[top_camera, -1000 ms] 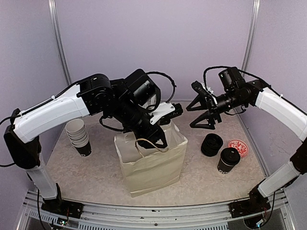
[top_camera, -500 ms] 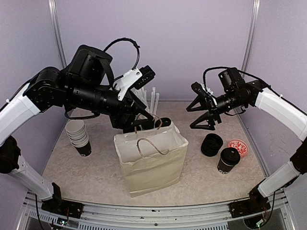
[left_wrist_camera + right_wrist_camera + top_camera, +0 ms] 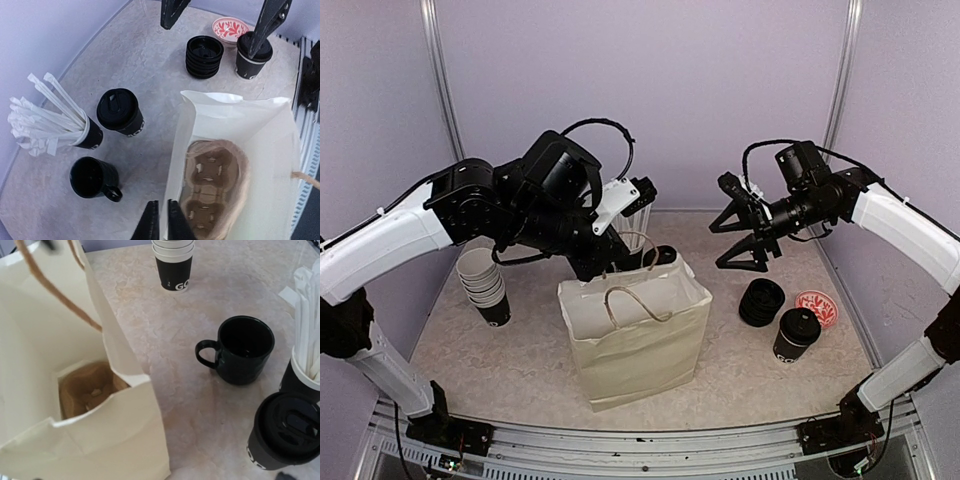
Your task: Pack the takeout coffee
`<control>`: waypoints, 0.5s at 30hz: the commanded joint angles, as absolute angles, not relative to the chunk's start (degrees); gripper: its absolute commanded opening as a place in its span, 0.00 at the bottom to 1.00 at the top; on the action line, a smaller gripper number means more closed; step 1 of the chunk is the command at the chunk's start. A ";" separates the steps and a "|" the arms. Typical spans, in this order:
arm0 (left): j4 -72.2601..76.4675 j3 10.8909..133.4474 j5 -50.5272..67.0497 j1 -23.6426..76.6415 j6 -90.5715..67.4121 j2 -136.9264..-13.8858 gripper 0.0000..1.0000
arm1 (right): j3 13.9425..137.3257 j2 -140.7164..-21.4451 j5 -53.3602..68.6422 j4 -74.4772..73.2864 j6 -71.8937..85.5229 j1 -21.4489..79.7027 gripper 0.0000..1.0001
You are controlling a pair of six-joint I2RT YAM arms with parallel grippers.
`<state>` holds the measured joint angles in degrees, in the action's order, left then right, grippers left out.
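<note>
Robot test cell in a laboratory: plain lilac enclosure panels (image 3: 650,90), an aluminium frame rail (image 3: 640,450) along the near edge, and a marble-patterned worktop (image 3: 520,360).

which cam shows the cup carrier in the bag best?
Left wrist. It looks down into the open bag and shows most of the carrier, its slots empty. Right wrist catches only a part of it past the bag's wall. Top external shows none of it: the bag's walls hide it.
</note>
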<state>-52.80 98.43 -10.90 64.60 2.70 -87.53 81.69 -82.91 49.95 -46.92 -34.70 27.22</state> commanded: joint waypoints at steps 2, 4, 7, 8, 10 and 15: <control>-49.45 103.67 -8.73 63.02 6.16 -89.95 0.00 | 82.52 -82.14 48.76 -46.30 -32.93 26.36 0.99; -48.21 104.66 -5.53 63.51 6.69 -89.88 0.00 | 82.76 -82.90 49.50 -46.33 -32.06 24.93 0.99; -47.64 104.71 -3.25 66.69 6.46 -89.29 0.00 | 83.36 -83.98 50.59 -46.73 -31.91 22.94 0.99; -48.02 104.37 -2.33 67.85 6.17 -89.23 0.00 | 83.26 -84.16 50.62 -46.56 -31.90 22.52 0.99; -48.48 103.00 -0.60 70.20 5.19 -89.13 0.00 | 82.79 -84.26 50.35 -46.04 -32.18 22.04 0.99; -49.42 98.38 2.74 75.15 0.43 -88.99 0.00 | 82.00 -84.86 49.66 -45.43 -32.78 21.89 0.99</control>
